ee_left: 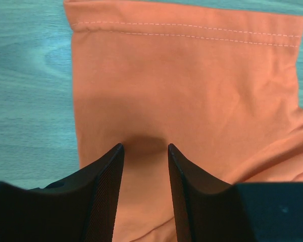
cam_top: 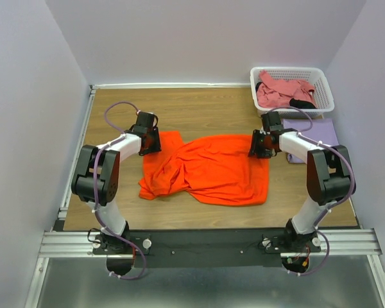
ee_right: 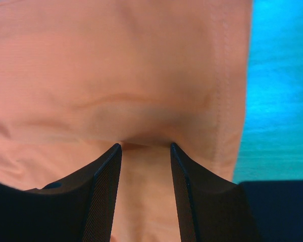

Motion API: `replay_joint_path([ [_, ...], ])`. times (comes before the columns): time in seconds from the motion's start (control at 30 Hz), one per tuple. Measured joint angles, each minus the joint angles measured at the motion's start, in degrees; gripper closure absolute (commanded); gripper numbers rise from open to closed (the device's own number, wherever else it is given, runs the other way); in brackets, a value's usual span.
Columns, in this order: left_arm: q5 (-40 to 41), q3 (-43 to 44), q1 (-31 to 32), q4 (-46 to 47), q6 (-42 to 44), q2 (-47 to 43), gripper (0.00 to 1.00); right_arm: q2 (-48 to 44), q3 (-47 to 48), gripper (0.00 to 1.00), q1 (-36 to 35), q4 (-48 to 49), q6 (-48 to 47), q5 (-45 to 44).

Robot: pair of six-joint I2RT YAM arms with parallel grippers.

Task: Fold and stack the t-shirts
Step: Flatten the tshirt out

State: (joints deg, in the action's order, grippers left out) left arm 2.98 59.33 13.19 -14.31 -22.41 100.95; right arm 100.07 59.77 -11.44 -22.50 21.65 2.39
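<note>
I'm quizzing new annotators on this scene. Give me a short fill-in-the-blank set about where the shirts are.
The left end effector and right end effector both sit over the ____ t-shirt spread on the table.
The white basket holds black cloth and a ____ t-shirt.
The t-shirt lying on the table beside the basket is ____.
Missing words: orange; pink; lavender.

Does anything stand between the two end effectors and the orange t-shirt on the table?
Nothing visible does. The left end effector and right end effector are each down at the orange t-shirt, jaws apart, only its cloth between them.
</note>
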Motion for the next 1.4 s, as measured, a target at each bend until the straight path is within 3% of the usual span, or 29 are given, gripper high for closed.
replay_joint_path([
  [0.3,1.3,-3.3,-1.9,1.9,0.8,-2.3,0.45,-5.4,-6.9,0.48,2.7,2.9,-0.1,-0.1],
  [0.5,2.6,-2.3,-2.5,0.3,1.7,-2.2,0.3,-6.5,-7.7,0.48,2.9,2.4,-0.1,-0.1],
  [0.57,2.6,-0.2,-2.6,-0.7,1.9,-1.7,0.2,-6.5,-7.3,0.47,2.9,1.6,-0.3,0.3],
  [0.67,3.2,2.7,-2.6,-1.4,2.1,-1.9,0.16,-6.6,-5.3,0.46,2.9,-0.3,-0.8,1.4],
  [0.8,5.4,4.9,-2.8,-1.5,2.3,-3.1,0.17,-8.2,-1.6,0.45,2.9,-1.7,-1.5,2.9],
  [1.0,6.9,4.9,-4.8,-1.7,2.5,-3.8,0.3,-11.9,0.6,0.45,2.9,-2.5,-2.2,4.7],
  [1.23,7.0,6.9,-5.4,-1.8,2.7,2.2,0.42,-12.3,0.6,0.45,2.9,-3.7,-2.2,6.5],
  [1.4,6.9,7.4,-5.4,-2.0,2.9,5.4,0.42,-12.4,0.6,0.45,2.9,-4.1,-2.3,7.0],
])
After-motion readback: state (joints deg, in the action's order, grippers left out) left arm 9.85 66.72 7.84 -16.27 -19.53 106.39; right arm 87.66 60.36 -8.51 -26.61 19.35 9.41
